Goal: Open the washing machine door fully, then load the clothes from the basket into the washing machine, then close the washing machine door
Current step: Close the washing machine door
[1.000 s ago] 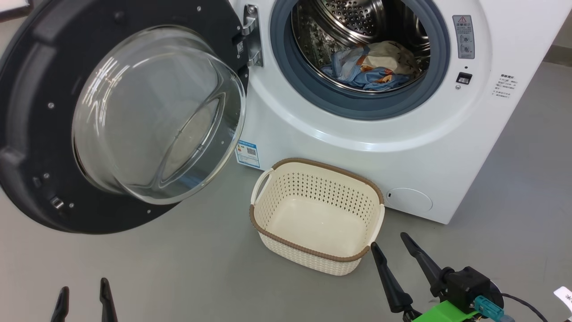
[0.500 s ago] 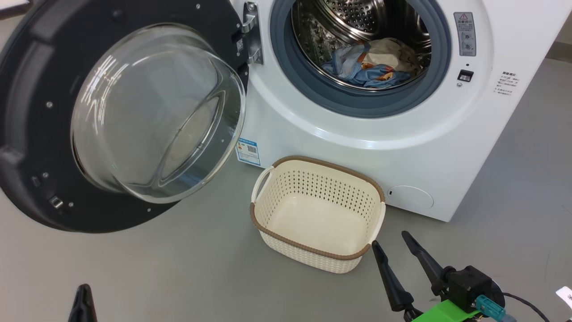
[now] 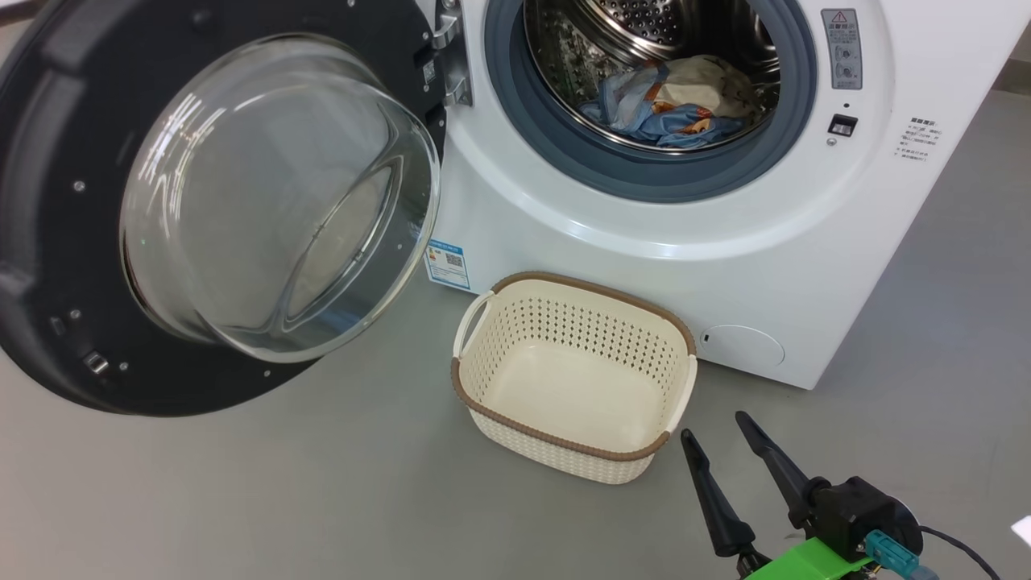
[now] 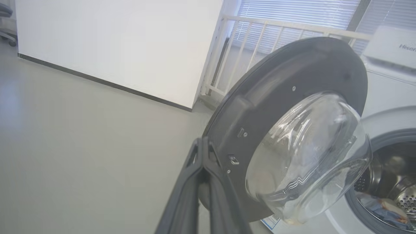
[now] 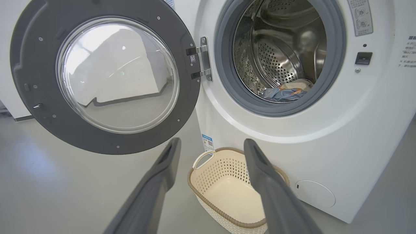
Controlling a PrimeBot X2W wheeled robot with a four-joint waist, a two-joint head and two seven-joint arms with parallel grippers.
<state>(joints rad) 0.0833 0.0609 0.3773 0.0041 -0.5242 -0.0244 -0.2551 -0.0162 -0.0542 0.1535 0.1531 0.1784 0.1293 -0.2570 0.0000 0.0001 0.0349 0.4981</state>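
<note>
**Loading done; the door is next**

The washing machine (image 3: 644, 266) takes up the head view from 12 to 3 o'clock. The washing machine door (image 3: 64, 121) hangs wide open at 9 o'clock from the drum mouth, its glass bowl facing the robot. The basket (image 3: 556, 334) sits on the floor at 6 o'clock from the mouth, just in front of the cabinet, with nothing in it. The clothes (image 3: 668, 113) lie bunched at 6 o'clock inside the drum (image 3: 636, 24), behind the gasket.

I judge that closing the door is the step in hand. In its wrist view, the left gripper (image 4: 201, 143) has its fingers pressed together on nothing. Its tip points at the door's latch edge, though I cannot tell whether it touches. The right gripper (image 3: 714, 427) stands spread wide and empty at 4 o'clock from the basket.

The next move probably calls for getting behind the door's free edge and pushing it round towards the latch, clear of the basket.
</note>
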